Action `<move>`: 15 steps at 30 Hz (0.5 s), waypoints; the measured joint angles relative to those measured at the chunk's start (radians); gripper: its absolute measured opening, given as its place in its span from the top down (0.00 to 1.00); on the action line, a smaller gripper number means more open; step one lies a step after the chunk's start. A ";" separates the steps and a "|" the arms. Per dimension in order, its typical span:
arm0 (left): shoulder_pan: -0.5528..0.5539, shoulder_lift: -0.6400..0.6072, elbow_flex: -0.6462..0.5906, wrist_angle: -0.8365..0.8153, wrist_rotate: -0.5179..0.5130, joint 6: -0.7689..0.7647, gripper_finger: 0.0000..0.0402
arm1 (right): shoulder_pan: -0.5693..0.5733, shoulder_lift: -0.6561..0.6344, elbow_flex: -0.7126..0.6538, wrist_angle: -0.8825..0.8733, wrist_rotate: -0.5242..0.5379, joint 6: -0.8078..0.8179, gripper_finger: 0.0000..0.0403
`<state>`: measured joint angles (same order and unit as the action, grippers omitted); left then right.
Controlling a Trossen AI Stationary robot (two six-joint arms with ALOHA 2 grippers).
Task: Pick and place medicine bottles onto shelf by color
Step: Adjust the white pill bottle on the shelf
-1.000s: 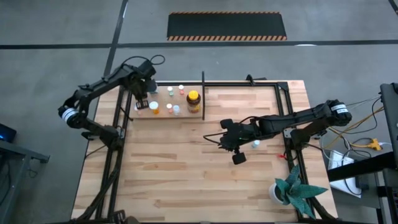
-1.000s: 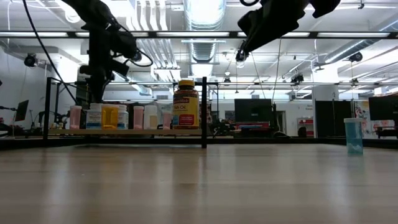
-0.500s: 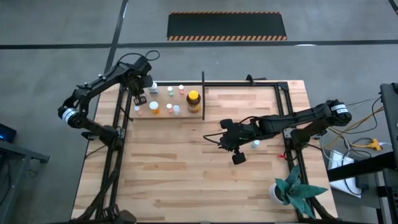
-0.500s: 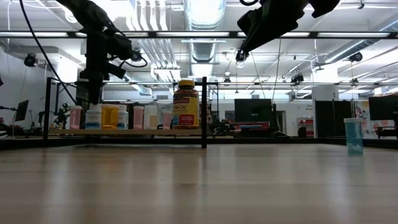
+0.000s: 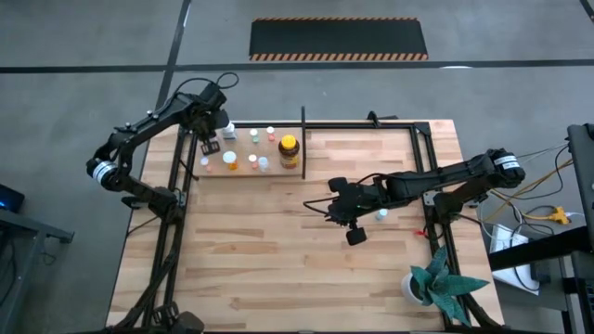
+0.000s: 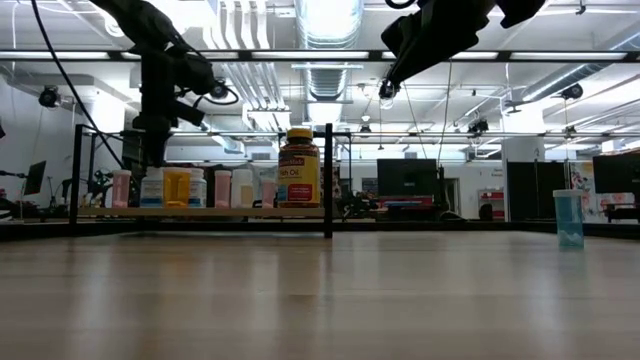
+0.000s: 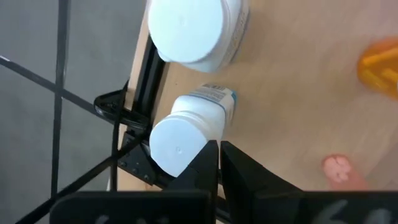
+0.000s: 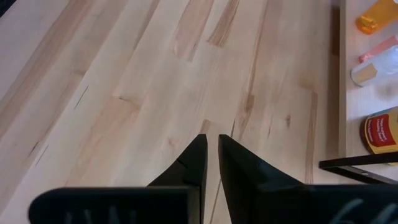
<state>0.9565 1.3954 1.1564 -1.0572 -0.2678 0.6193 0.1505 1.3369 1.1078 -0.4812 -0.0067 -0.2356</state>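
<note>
One pale blue bottle [image 5: 382,215] off the shelf [image 5: 243,174], well right of it | right gripper [image 5: 327,208] just beside it, nearer, fingers together, empty | left gripper [image 5: 205,141] over shelf's left end, fingers together, empty

Over the last second your left gripper [image 5: 210,144], fingers pressed together and holding nothing, has pulled back from over the white-capped bottles at the nine o'clock end of the black tube-frame shelf with the light wooden board [image 5: 243,173]. It drew toward twelve o'clock, nearer the shelf's rear rail. In the low view it has kept its height above the small white bottle [image 6: 152,188] beneath it.
</note>
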 joint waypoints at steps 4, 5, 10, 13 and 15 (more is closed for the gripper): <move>0.000 0.000 -0.001 0.001 0.000 0.014 1.00 | 0.000 0.000 0.000 0.000 0.000 0.000 0.92; 0.000 0.000 -0.001 0.003 -0.001 0.015 1.00 | 0.000 0.000 0.000 0.000 0.000 0.000 0.92; 0.000 -0.001 -0.001 0.002 -0.034 0.016 1.00 | 0.000 0.000 0.000 0.000 0.000 0.000 0.92; 0.008 -0.001 -0.001 0.002 -0.049 0.016 1.00 | 0.000 0.000 0.000 0.000 0.000 0.000 0.92; 0.012 -0.001 -0.001 0.002 -0.051 0.016 1.00 | 0.000 0.000 -0.001 0.000 0.000 0.000 0.92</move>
<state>0.9683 1.3945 1.1557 -1.0554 -0.3192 0.6357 0.1503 1.3369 1.1072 -0.4812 -0.0067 -0.2352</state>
